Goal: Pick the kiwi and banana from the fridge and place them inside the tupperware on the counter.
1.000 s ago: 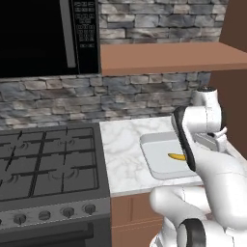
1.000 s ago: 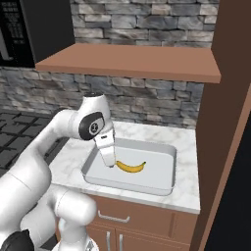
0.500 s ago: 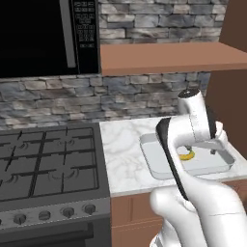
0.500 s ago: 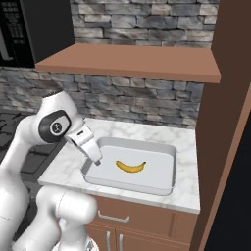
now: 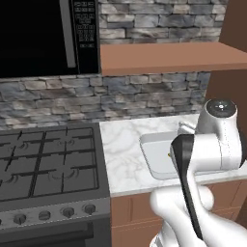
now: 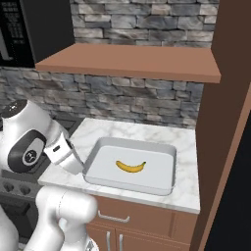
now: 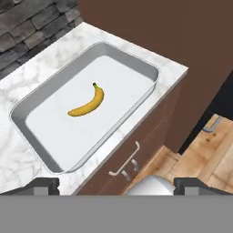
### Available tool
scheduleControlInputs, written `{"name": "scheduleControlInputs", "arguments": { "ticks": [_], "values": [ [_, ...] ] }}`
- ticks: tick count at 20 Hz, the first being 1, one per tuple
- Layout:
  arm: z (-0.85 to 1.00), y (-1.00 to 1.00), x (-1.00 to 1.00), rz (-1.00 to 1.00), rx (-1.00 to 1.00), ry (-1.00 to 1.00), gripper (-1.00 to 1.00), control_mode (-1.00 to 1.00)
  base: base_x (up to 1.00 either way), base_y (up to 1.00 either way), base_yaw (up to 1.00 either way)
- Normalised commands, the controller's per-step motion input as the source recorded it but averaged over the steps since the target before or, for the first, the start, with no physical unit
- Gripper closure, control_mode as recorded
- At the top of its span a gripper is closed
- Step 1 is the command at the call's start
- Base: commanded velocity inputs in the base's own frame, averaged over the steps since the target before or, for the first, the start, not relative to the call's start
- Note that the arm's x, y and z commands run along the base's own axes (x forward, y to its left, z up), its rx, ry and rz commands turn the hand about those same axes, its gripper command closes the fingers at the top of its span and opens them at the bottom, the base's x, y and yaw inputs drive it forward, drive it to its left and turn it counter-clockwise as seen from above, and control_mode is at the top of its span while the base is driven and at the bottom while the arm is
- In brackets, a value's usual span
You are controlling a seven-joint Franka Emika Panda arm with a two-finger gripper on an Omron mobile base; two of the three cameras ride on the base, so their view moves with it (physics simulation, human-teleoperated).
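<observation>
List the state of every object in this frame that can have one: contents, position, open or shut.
banana: lying flat inside the tupperware, not held.
tupperware: on the counter, holding the banana and nothing else.
gripper: fingers wide apart, empty, off the tupperware's near rim.
counter: carries the tupperware.
cabinet door: shut.
microwave: door shut.

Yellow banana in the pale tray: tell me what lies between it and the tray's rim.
Nothing. In the hand view the curved yellow banana lies alone mid-tray, with bare pale floor on all sides out to the shallow grey-white tupperware rim.
</observation>
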Motion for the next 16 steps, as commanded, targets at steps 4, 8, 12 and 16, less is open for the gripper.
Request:
{"name": "scheduleControlInputs", "arguments": {
  "ticks": [4, 8, 12, 16],
  "values": [
    [0.13, 0.02, -0.09, 0.37, 0.01, -0.03, -1.0, -1.0, 0.0, 0.0, 0.0],
    [0.0, 0.02, -0.16, 0.24, 0.0, 0.0, -1.0, -1.0, 0.0, 0.0, 0.0],
    [-0.04, 0.03, -0.02, 0.03, 0.0, 0.01, -1.0, -1.0, 0.0, 0.0, 0.0],
    [-0.04, 0.04, -0.11, 0.02, 0.0, 0.0, -1.0, 1.0, -0.21, 0.1, 0.05]
  ]
}}
